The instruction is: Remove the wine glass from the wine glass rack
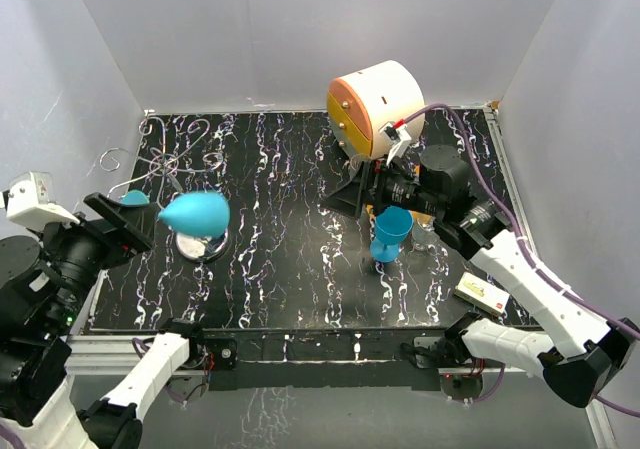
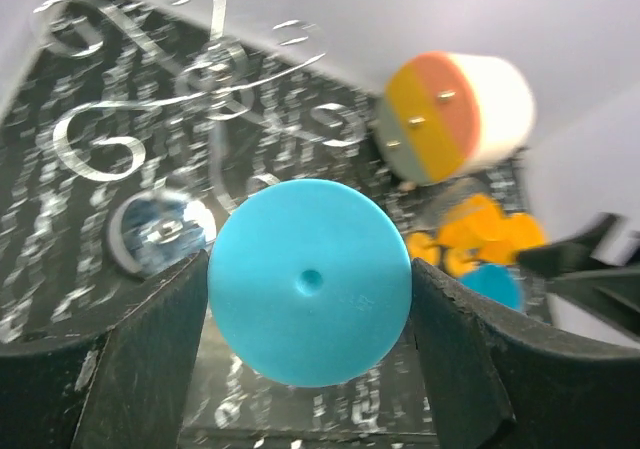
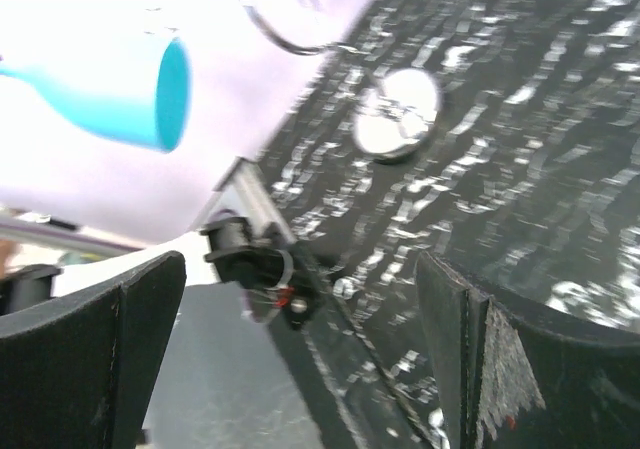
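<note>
Two turquoise wine glasses, one chrome wine glass rack [image 1: 203, 248], one round drawer cabinet [image 1: 378, 104]. The left gripper [image 2: 310, 279] pinches the foot of the held wine glass [image 1: 195, 212], which lies sideways at middle left, its bowl overlapping the rack's disc base. The standing wine glass [image 1: 390, 231] is at centre right, just below the right gripper [image 3: 300, 264], whose jaws are spread wide and empty.

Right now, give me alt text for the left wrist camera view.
The left tool grips a turquoise wine glass by its round foot. Behind it, blurred, the chrome wine glass rack and a white-and-orange cabinet stand on the black table.
</note>
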You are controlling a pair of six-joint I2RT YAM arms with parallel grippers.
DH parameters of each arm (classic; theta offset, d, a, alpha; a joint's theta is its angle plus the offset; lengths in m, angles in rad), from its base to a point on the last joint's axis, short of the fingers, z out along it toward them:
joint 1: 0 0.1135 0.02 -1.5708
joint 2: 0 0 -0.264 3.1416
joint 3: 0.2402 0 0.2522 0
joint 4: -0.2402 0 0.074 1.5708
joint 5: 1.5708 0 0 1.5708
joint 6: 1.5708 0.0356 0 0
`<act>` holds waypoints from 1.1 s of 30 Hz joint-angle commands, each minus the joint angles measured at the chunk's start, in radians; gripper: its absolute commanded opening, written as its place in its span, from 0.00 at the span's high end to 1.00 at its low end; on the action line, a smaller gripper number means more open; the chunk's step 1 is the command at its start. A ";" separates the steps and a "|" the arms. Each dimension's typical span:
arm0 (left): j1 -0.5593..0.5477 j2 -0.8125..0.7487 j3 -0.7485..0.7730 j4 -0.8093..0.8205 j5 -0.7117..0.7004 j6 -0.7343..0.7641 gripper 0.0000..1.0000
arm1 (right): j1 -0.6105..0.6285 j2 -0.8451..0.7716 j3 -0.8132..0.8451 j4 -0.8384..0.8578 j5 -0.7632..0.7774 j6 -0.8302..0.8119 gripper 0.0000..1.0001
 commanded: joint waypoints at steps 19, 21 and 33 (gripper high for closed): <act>-0.016 -0.065 -0.419 0.762 0.526 -0.459 0.41 | 0.149 0.218 -0.166 1.411 -0.138 0.818 0.30; -0.017 -0.071 -0.437 0.779 0.534 -0.471 0.41 | 0.153 0.207 -0.170 1.399 -0.131 0.817 0.48; -0.016 -0.082 -0.468 0.655 0.517 -0.402 0.01 | 0.154 0.006 -0.283 1.016 -0.060 0.591 1.00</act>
